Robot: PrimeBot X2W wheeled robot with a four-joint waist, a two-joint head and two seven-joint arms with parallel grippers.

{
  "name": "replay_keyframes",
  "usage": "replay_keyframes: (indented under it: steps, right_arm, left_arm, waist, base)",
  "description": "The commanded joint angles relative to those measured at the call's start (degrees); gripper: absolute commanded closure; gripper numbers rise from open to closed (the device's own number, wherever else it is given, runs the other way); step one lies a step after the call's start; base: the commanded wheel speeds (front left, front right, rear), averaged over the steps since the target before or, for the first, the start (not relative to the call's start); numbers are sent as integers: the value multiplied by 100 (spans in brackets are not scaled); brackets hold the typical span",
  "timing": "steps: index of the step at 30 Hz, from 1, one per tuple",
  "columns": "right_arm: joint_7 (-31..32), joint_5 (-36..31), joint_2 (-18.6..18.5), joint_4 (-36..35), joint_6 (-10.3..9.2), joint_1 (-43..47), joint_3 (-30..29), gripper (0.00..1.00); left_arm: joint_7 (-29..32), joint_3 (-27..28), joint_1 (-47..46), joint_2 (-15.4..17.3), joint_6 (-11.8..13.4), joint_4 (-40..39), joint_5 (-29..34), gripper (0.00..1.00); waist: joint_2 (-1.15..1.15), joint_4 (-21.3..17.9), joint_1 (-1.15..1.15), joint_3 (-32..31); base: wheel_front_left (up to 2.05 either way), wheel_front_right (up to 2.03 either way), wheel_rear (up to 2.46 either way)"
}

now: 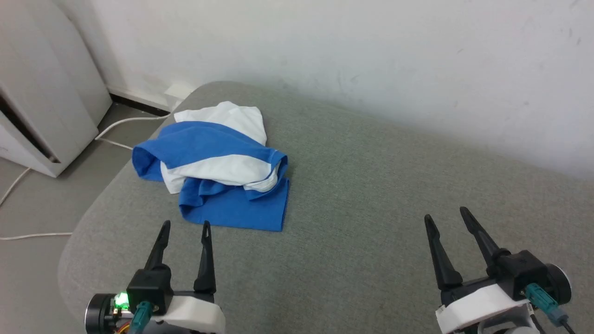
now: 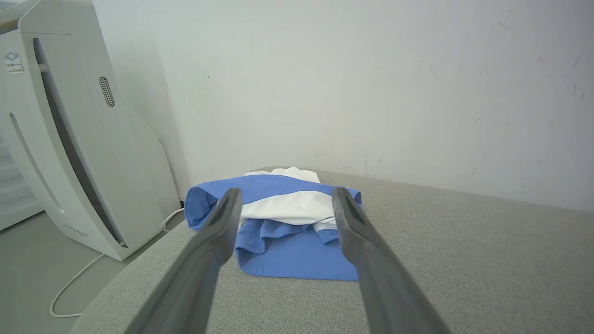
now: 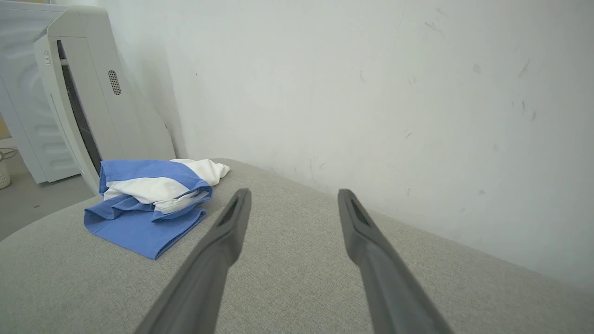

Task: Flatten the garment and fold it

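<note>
A grey padded surface against a white wall holds your garment, crumpled blue and white, at its far left. Your left gripper hovers just short of it, your right gripper well apart, both jaws spread wide, empty

the crumpled thin white t-shirt with royal-blue sleeves hides most of its body in its own folds. the tall white plastic appliance is cut by the left edge, its small blue label unreadable. a thin white cable runs off-frame.
</note>
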Motion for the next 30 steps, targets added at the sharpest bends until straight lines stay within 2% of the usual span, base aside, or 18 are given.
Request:
replay_keyframes:
  steps: [1,24,30]
  right_arm:
    - [-70,56,18,23,-9,61,28,0]
    - [-345,90,23,100,-12,68,141,0]
    - [-378,0,24,90,-12,18,157,0]
  left_arm:
    - [-72,-20,107,-3,56,-27,8,0]
    - [-347,-188,115,-3,182,-55,-15,0]
    - [-380,-218,7,5,164,-39,-28,0]
  waist:
    - [0,80,0,-17]
    - [0,639,0,153]
    - [0,611,0,313]
  base:
    - [0,0,0]
    - [0,0,0]
    - [0,0,0]
